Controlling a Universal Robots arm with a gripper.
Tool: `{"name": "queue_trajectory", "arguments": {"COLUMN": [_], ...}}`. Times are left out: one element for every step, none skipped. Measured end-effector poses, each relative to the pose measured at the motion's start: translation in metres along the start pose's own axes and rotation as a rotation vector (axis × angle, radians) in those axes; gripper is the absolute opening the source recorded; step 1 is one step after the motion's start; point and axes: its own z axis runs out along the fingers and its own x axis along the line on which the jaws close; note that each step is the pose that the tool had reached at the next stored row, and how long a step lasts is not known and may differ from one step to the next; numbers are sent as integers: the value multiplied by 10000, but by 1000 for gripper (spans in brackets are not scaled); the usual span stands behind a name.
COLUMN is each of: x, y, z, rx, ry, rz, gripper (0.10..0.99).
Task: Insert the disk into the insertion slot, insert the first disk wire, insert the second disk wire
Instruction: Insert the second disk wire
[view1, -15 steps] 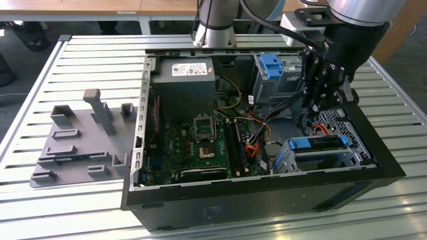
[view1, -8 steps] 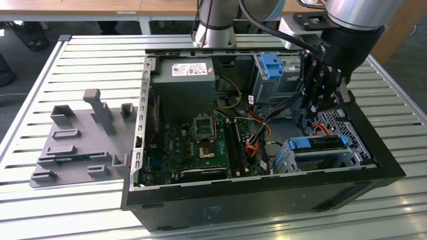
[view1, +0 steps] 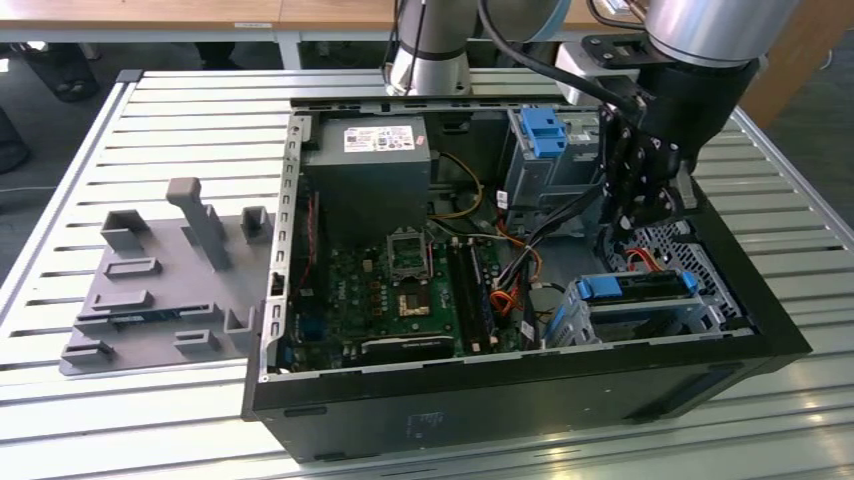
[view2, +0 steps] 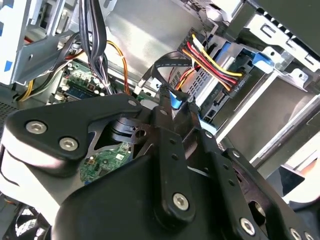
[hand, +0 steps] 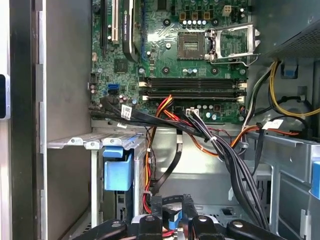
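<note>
Blue-framed, the disk sits inside the insertion slot at the case's corner on the exterior view's right. Above it, the gripper is clamped on a blue-tipped wire connector. The first wrist view shows the motherboard.

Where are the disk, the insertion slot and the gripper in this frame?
the disk (view1: 638, 286): exterior view, its blue caddy edge.
the insertion slot (view1: 667, 318): exterior view, its silvery side wall.
the gripper (view2: 176, 100): second wrist view, between its fingertips.
</note>
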Motion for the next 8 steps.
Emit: {"name": "queue_trajectory", "arguments": {"x": [-4, -9, -13, -17, -21, -25, -29, -31], "y": [-1, -2, -3, -5, -6, -8, -9, -10], "z": [5, 12, 18, 23, 28, 33, 38, 43], "rx": [0, 0, 0, 0, 0, 0, 0, 0], "ry": [18, 32, 45, 58, 70, 80, 91, 104], "rz": [-1, -2, -2, -2, -3, -4, -4, -5], "gripper": [298, 298, 282, 220, 165, 165, 149, 149]}}
